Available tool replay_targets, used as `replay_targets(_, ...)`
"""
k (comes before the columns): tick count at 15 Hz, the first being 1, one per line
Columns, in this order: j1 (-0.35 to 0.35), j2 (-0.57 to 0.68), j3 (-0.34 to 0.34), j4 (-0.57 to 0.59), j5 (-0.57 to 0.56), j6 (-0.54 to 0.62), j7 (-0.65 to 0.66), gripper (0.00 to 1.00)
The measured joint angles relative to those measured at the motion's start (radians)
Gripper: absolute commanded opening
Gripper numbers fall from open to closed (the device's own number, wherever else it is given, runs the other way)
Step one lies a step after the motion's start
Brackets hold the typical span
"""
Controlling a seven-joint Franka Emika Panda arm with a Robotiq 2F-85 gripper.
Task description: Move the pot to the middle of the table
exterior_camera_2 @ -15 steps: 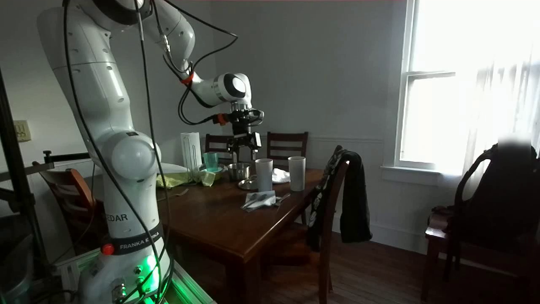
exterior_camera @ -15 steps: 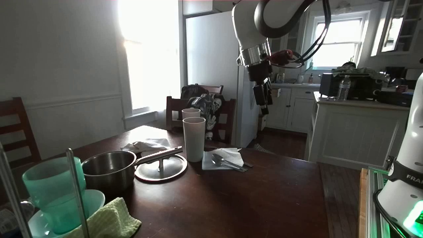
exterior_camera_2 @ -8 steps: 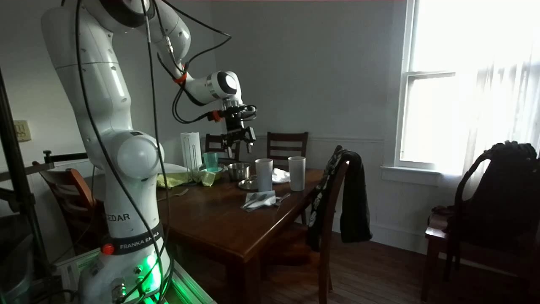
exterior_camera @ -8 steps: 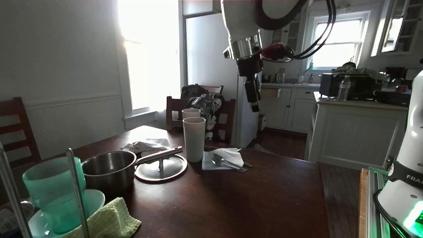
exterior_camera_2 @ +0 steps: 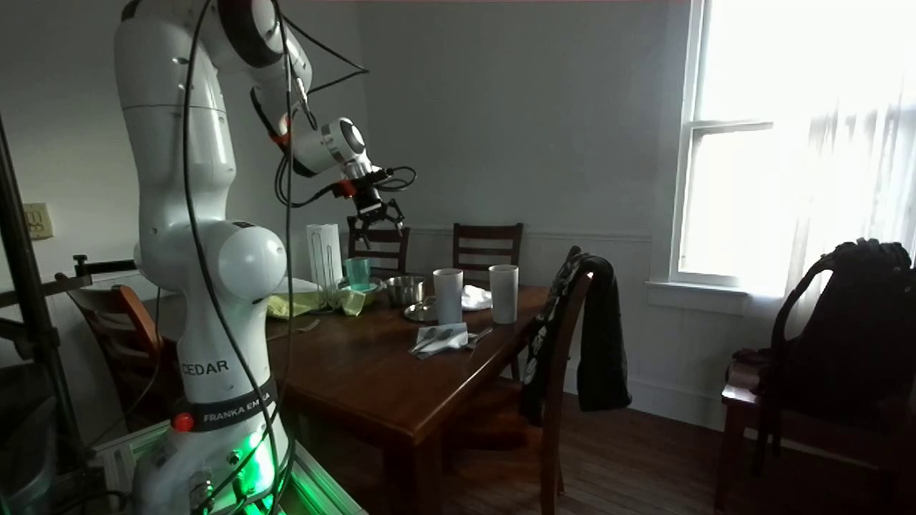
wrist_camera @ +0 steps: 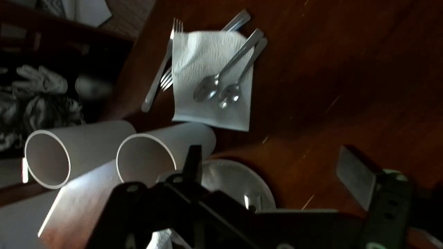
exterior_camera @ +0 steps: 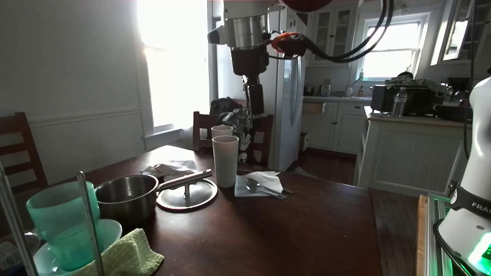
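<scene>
The silver pot (exterior_camera: 128,205) stands on the dark brown table (exterior_camera: 276,234), next to the teal cup. Its handle (exterior_camera: 184,181) reaches out over the flat metal lid (exterior_camera: 188,196). The pot (exterior_camera_2: 406,291) also stands at the table's far end in an exterior view. My gripper (exterior_camera_2: 383,237) is in the air well above the table, apart from the pot. It also shows in an exterior view (exterior_camera: 254,115). In the wrist view my gripper (wrist_camera: 275,169) has its fingers wide apart with nothing between them. Part of the lid shows behind the gripper there; the pot is not visible.
Two tall white cups (exterior_camera: 225,163) stand beside the lid. A napkin with spoons (exterior_camera: 259,184) lies near them, with forks beside it. A teal cup (exterior_camera: 63,214), a green cloth (exterior_camera: 128,255) and metal rods stand close to the pot. Chairs (exterior_camera_2: 488,243) surround the table.
My gripper has moved left in both exterior views and has risen. It is larger, so closer to the camera, in an exterior view, and its tilt has changed. The pot has not moved.
</scene>
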Motion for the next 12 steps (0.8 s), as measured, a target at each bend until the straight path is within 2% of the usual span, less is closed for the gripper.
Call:
replay_targets(2,-0.003,0.066,-0.017,0.022,-0.043,0.132,-0.05,1.0)
replay_targets(6,-0.015,0.211,-0.056,0.057,-0.02,0.413,-0.146,1.0)
replay_targets(9,-0.016,0.289,-0.058,0.103,-0.006,0.462,-0.182,1.0)
replay_targets(12,-0.015,0.294,-0.058,0.117,-0.005,0.462,-0.186,1.0)
